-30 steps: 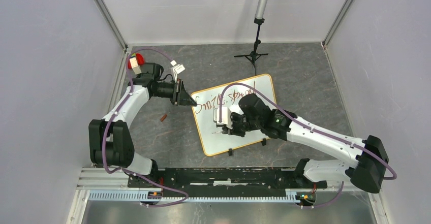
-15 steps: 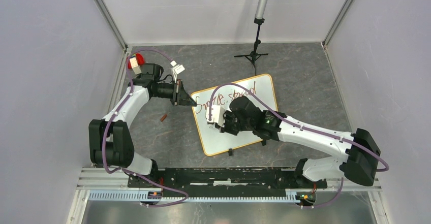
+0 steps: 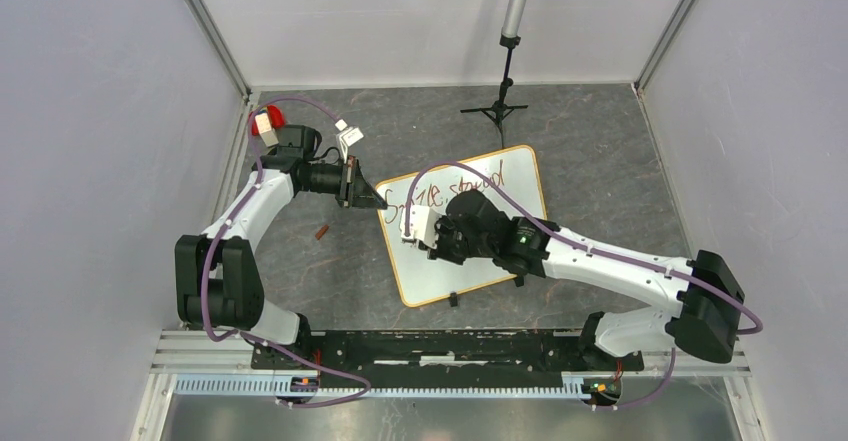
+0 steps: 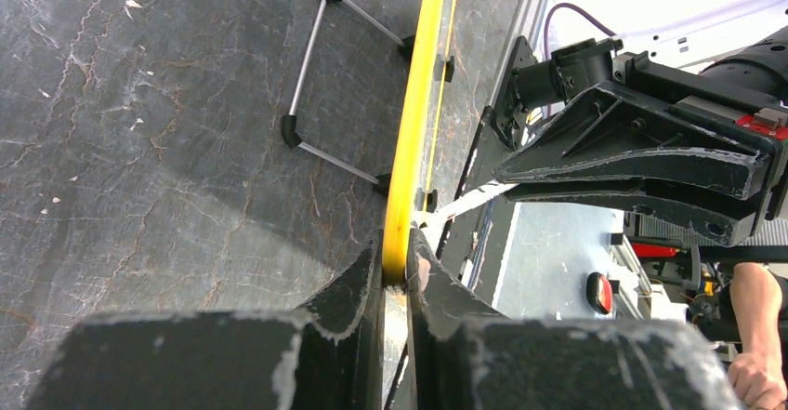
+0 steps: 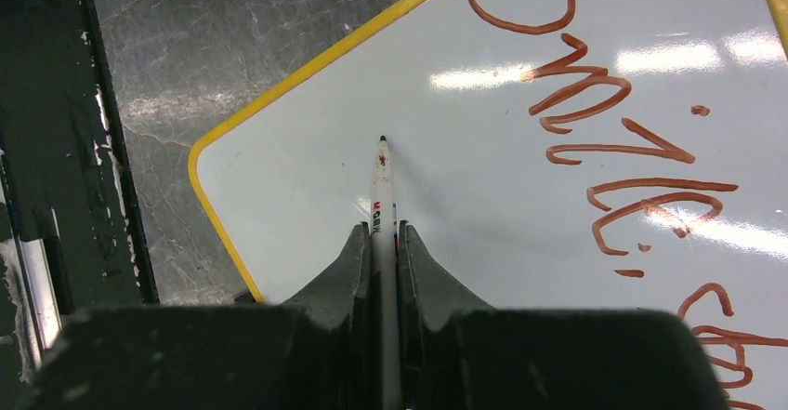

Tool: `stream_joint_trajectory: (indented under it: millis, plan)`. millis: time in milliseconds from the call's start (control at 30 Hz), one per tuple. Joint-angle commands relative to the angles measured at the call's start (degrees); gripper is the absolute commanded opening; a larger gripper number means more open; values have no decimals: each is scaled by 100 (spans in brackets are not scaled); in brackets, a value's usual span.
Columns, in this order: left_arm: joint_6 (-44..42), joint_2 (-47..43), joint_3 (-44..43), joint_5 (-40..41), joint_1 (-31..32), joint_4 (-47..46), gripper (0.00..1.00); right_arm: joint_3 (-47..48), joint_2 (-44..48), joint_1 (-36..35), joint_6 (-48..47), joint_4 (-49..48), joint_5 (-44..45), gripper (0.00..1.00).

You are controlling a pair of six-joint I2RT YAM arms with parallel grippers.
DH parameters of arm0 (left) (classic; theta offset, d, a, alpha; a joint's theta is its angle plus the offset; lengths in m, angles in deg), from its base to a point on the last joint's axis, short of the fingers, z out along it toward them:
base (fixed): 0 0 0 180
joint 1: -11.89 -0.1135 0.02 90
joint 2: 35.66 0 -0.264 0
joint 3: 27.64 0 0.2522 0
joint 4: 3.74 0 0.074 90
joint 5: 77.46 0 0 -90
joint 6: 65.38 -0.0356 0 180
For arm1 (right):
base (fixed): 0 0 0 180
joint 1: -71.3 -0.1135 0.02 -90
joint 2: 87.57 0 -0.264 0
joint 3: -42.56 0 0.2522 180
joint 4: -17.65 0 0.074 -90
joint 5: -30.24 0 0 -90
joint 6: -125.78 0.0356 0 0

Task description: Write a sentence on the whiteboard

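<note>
Since the left gripper (image 4: 395, 259) drew its jaws together within the last second, it now pinches the yellow frame at the far-left corner of the whiteboard (image 3: 430, 273). The left arm itself has not shifted in the overhead view. The board is propped up at a slant and skewed at the middle of the table (image 3: 600, 141), held at that corner only.

Moving right, the sentence (image 5: 604, 103) stands partly written: one line of dark red lettering runs along the far edge, reading roughly "Smile, stand". The space below it is bare.

The right gripper (image 5: 382, 235) is clamped on a marker (image 5: 382, 187), tip forward. Over the last second it has shifted only slightly at the left side of the board, beneath the start of the first line. Whether the tip touches the surface cannot be told.

Assessment: the board is now steadied and the marker has been carried back for a second line. The task appears roughly half complete, the remaining words outstanding.
</note>
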Motion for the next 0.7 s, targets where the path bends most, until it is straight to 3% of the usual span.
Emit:
stream_joint_trajectory:
  millis: [0, 667]
  plan:
    - [8, -47, 59, 257, 38, -239, 2, 221, 21, -60, -97, -30, 172, 0]
    - [-14, -30, 33, 249, 33, -239, 2, 370, -307, -219, -240, -37, 269, 0]
